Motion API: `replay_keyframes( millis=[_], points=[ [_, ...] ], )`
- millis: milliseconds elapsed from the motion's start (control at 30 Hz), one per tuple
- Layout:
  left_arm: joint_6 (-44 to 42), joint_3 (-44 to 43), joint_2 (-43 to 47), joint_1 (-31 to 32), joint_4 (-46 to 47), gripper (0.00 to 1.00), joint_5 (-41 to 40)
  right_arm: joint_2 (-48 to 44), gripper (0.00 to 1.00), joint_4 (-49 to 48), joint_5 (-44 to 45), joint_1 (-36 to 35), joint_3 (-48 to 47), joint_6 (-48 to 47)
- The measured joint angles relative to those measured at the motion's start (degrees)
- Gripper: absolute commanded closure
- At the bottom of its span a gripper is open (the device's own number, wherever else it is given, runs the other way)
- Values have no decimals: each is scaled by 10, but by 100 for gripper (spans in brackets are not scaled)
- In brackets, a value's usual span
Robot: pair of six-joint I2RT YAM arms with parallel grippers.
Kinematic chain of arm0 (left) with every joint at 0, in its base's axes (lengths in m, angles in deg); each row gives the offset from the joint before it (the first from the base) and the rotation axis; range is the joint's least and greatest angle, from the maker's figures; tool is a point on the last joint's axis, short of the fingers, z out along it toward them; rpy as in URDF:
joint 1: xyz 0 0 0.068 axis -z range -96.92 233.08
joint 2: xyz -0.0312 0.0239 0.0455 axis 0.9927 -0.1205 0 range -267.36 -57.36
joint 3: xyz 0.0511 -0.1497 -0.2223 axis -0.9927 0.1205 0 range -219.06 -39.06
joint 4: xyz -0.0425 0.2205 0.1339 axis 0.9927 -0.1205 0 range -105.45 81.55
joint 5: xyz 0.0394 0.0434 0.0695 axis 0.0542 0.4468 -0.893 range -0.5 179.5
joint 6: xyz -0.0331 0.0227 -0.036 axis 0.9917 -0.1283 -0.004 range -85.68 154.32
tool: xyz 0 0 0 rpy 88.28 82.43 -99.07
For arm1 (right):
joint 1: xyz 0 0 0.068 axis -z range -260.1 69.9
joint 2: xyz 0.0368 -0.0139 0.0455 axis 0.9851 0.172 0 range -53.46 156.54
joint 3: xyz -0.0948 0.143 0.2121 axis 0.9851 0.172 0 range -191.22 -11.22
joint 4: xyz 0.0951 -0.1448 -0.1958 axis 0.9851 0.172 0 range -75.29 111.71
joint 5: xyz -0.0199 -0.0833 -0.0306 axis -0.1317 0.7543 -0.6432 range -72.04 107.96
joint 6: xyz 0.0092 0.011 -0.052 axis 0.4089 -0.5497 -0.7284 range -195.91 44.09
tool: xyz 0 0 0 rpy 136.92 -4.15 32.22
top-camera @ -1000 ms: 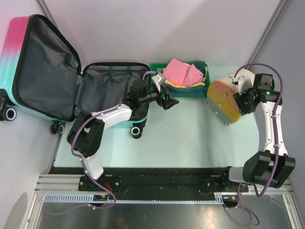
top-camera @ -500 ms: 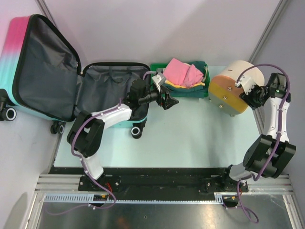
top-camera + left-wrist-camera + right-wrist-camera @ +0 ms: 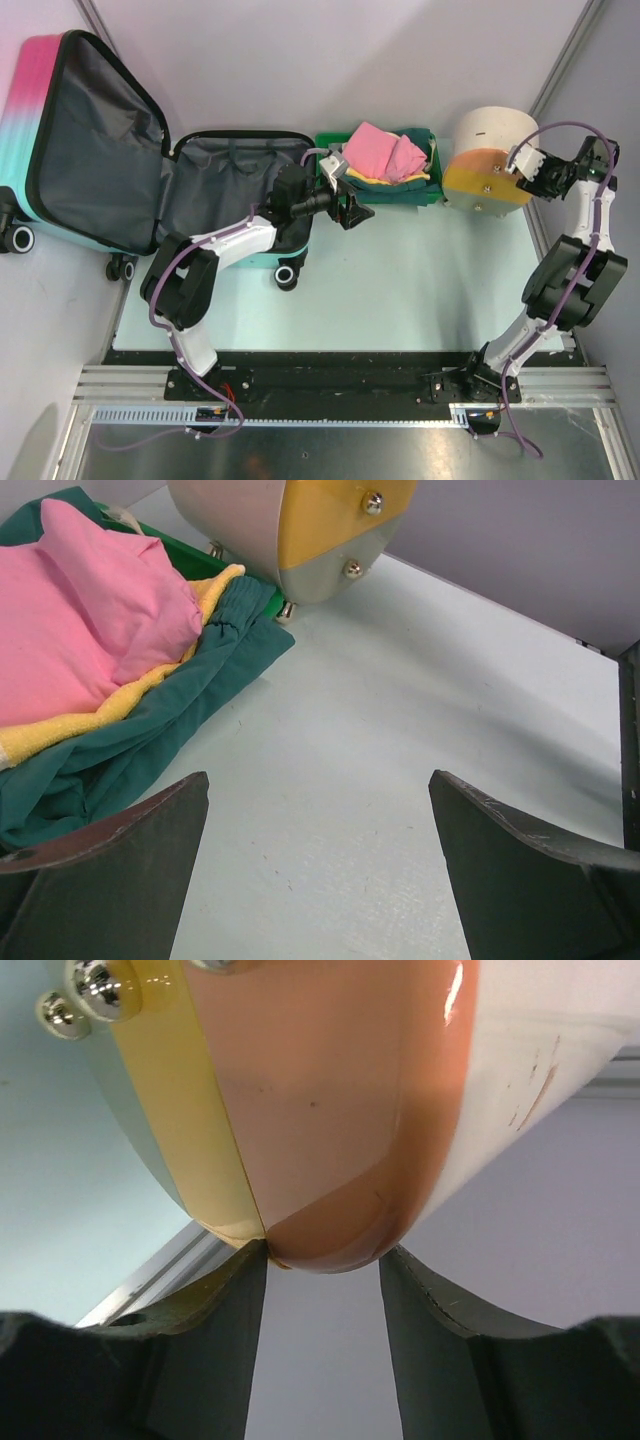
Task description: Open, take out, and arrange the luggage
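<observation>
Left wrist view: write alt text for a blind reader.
The left pincer stands wide open and empty above a pale table. Upper left lies a pile of pink, yellow and green cloths, with a white-and-orange cylinder behind it.

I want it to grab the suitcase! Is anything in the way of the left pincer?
Nothing visible is. The left pincer hangs open just past the right edge of the luggage, but it points away from it, past the front of the green tray of clothes.

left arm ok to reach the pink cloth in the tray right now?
Probably yes: left gripper is open beside the green tray, pink cloth lies uncovered on top, nothing between.
</observation>
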Motion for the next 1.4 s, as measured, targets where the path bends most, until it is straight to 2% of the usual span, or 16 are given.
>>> replay_keyframes(
  millis=[300,533,633,767,867,1000,1167,1267,1400],
  points=[
    [-2,-19,-1,0,-23,4,-3,88,51,-70,-14,-10,-70,19],
    [-6,-39,-1,0,-49,4,-11,140,52,-124,-4,-25,-113,85],
    [-6,-46,-1,0,-63,3,-14,160,44,-136,4,-31,-135,114],
    [-10,-49,-1,-2,-82,0,-15,174,20,-143,15,-39,-144,149],
    [-11,-54,-1,-5,-110,0,-15,177,10,-141,21,-42,-144,177],
    [-11,-116,-9,-19,-204,0,-14,174,5,-139,21,-41,-144,223],
    [-27,-138,11,-65,-270,0,-2,124,0,-151,19,-28,-122,325],
    [-57,-143,30,-93,-339,0,-16,42,0,-179,13,-22,-68,403],
    [-96,-203,31,-125,-462,0,-69,-80,0,-215,-17,-22,-3,509]
  ],
)
